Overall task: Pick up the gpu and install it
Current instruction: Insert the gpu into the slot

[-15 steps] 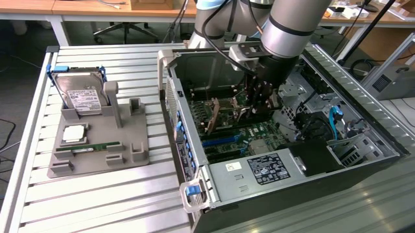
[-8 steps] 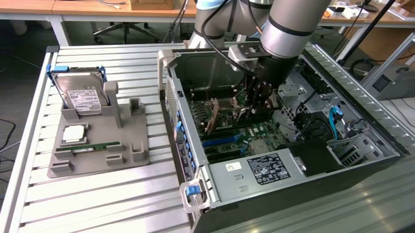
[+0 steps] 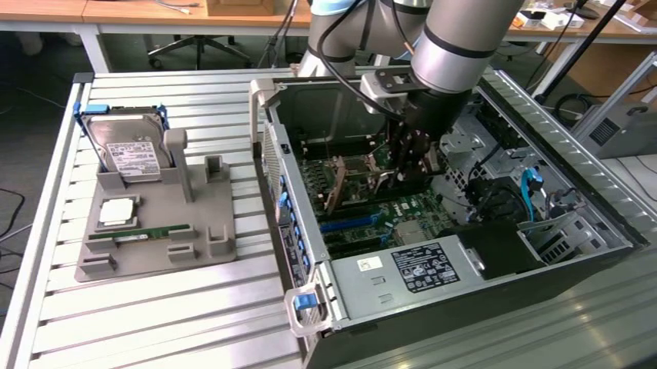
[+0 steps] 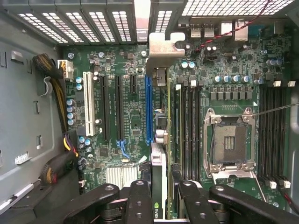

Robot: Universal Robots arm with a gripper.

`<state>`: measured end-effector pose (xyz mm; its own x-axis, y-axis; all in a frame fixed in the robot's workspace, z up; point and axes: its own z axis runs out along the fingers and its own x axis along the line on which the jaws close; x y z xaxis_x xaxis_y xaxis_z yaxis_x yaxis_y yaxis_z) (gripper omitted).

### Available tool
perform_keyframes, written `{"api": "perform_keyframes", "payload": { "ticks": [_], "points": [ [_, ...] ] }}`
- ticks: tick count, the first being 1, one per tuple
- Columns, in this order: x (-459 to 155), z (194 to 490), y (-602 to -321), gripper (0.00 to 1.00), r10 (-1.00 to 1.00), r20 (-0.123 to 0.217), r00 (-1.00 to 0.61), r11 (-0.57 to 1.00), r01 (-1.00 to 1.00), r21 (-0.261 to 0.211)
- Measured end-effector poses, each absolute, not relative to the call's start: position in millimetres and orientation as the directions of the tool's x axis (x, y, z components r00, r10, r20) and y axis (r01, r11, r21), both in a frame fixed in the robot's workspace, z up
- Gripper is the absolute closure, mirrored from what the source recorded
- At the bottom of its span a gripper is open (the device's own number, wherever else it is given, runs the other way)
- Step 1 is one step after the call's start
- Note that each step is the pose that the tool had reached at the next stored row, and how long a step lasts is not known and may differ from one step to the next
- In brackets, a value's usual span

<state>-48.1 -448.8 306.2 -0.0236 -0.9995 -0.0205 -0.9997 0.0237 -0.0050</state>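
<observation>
The claw [image 4: 161, 196] pinches the gpu [image 4: 159, 140] edge-on between its dark fingers [image 4: 139, 200], inside the open computer case [image 3: 605, 231] that lies on the slatted worktop [image 3: 154, 307]. In the wrist view the card hangs straight below the claw, seen from its top edge: a thin strip running away from the fingers toward the rear wall of the case, with its silver bracket [image 4: 164, 46] at the far end, close to the vented slot covers [image 4: 93, 21]. Its long axis therefore lines up with the long slots on the motherboard [image 4: 224, 84] beneath. The relation that matters is sideways: the card sits just beside the blue slot [image 4: 148, 109], nearly over it, with the black slots and the white slot [image 4: 87, 109] further off on one side and the memory slots and the empty processor socket [image 4: 231, 144] on the other. Whether the card's lower edge already touches the slot I cannot tell. In the exterior view the arm [image 3: 462, 38] reaches down into the middle of the case. Well away from the claw, outside the case, a grey holder [image 3: 154, 231] carries a hard drive [image 3: 128, 150] and a green memory stick [image 3: 144, 232].
</observation>
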Motion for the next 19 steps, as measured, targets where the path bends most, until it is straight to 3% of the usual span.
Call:
{"api": "perform_keyframes", "payload": {
  "ticks": [19],
  "points": [
    [-50.2,305.8,-451.9,0.73,-1.0,-0.021,-0.024,0.024,-1.0,-0.005]
  ]
}}
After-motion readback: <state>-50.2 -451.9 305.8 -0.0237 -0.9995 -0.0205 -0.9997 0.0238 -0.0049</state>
